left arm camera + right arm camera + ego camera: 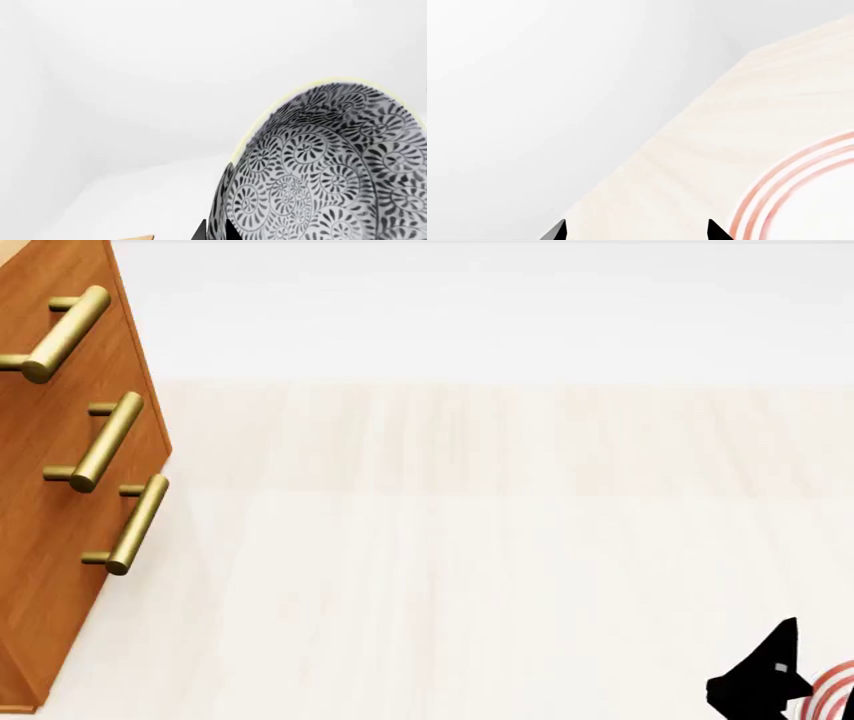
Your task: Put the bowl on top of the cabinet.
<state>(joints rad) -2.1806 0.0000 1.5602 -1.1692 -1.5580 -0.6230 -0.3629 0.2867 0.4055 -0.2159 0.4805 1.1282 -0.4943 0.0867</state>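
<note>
Bowl (320, 170) is lifted, seemingly clamped in the left pincer, not yet atop the cabinet (54, 500); right pincer (634, 231) apart.

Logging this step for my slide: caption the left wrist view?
Deep round ceramic bowl with grey-black floral pattern, tilted on edge, fills the left wrist camera against a white background.

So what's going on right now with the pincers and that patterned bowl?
Left pincer shut on the bowl, raised and tilted, not in head view. Right pincer open, empty, beside the red-ringed plate. Cabinet at left, top out of sight. Nothing seen blocking.
</note>
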